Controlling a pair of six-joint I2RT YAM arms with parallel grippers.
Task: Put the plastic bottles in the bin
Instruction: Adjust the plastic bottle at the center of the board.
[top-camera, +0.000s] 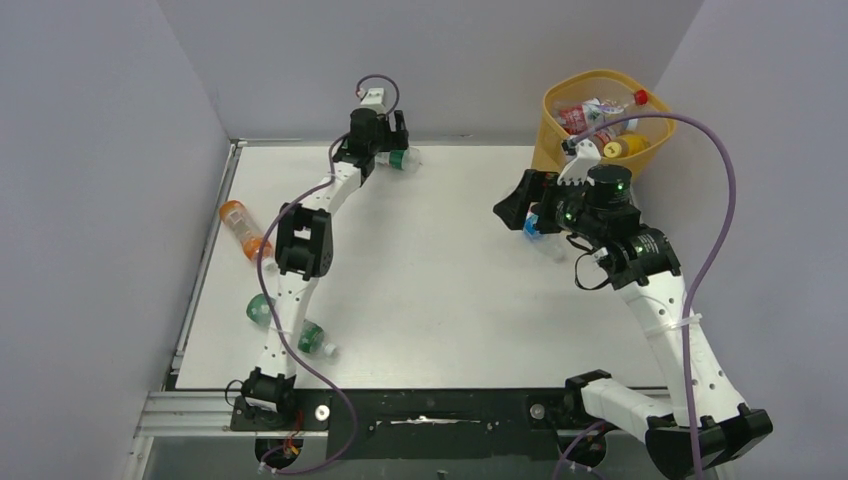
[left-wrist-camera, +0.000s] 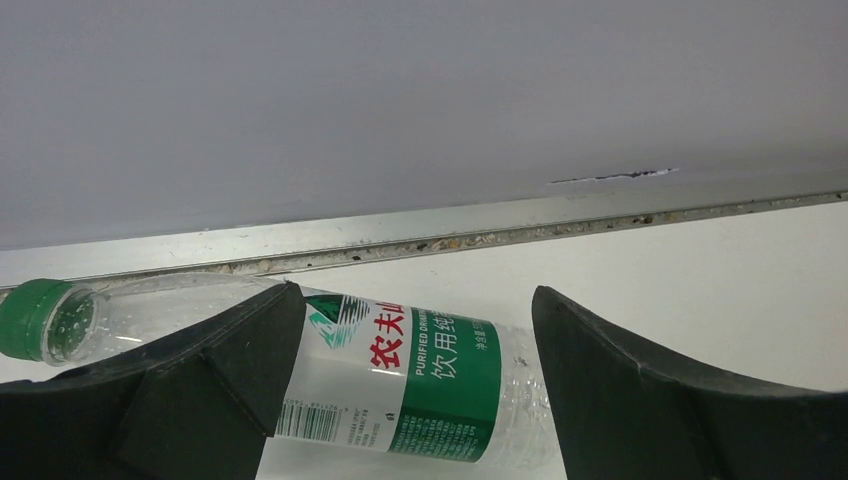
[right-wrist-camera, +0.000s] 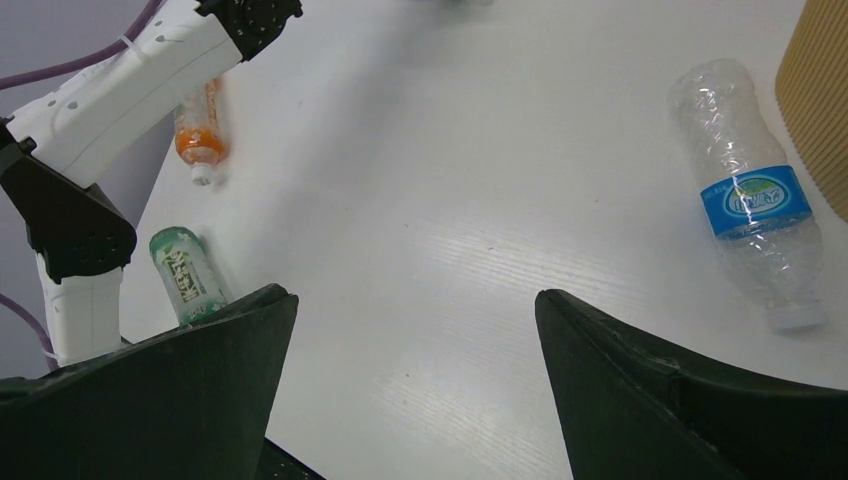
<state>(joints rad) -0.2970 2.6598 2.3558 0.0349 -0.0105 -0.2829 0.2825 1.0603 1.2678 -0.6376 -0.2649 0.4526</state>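
Plastic bottles (top-camera: 588, 116) fill the bin (top-camera: 552, 135) at the tabletop's far right corner. Others lie scattered, two green ones (top-camera: 260, 308) half hidden by the left arm (top-camera: 300, 245). The left gripper (left-wrist-camera: 415, 292) gapes above a green-label bottle (left-wrist-camera: 400, 385) at the far edge; whether it touches is unclear. The right gripper (right-wrist-camera: 412, 295) stands wide and empty over the white tabletop (right-wrist-camera: 450, 150). Grey walls (top-camera: 100, 150) surround it.
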